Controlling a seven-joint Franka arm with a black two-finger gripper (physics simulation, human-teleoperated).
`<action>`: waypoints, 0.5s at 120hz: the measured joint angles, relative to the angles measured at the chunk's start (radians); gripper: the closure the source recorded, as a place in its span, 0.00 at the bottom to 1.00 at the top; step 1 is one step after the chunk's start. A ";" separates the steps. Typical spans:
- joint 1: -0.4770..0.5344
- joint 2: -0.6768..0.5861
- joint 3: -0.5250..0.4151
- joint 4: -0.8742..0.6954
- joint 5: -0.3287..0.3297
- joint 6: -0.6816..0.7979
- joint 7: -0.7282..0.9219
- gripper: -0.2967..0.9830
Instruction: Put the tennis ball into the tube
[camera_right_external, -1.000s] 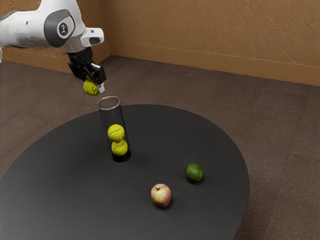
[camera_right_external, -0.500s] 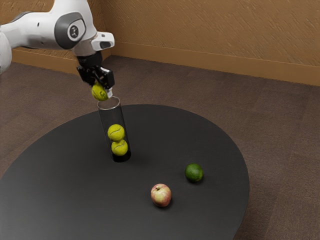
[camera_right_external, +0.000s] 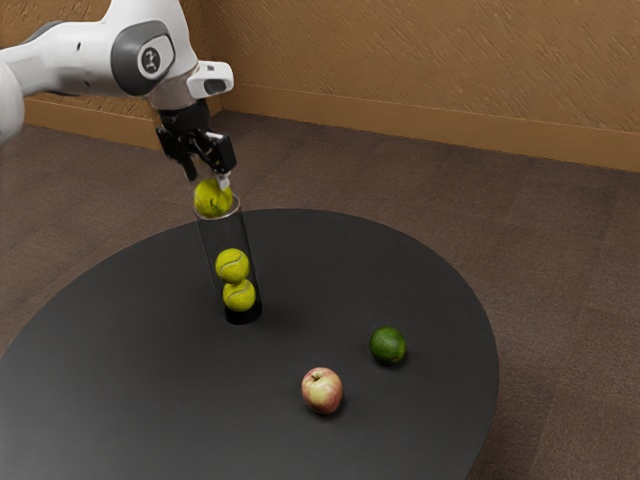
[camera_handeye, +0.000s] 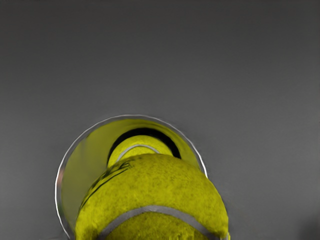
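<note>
The gripper (camera_right_external: 207, 177) stands wide above the tube (camera_right_external: 224, 232), off-centre over the mouth. The tennis ball (camera_right_external: 213, 198) is at the mouth (above the middle ball (camera_right_external: 232, 265) and bottom ball (camera_right_external: 239, 295)), apparently free to fall; rim contact is unclear.

Obstacle at tube's mouth (camera_right_external: 236, 210) — ball (camera_right_external: 212, 198)

Round black table (camera_right_external: 150, 390), smooth top. Clear tube (camera_right_external: 226, 236) standing upright on it. Well apart from tube, reddish-yellow apple (camera_right_external: 322, 391); near apple, not touching, dark green fruit (camera_right_external: 388, 346), maybe lime, maybe avocado.
</note>
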 joint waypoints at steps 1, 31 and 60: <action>0.000 0.000 0.000 0.000 0.000 0.000 0.000 0.34; 0.000 -0.022 0.012 -0.010 0.000 -0.030 -0.004 0.28; 0.000 0.011 0.032 0.055 0.028 -0.122 -0.019 0.25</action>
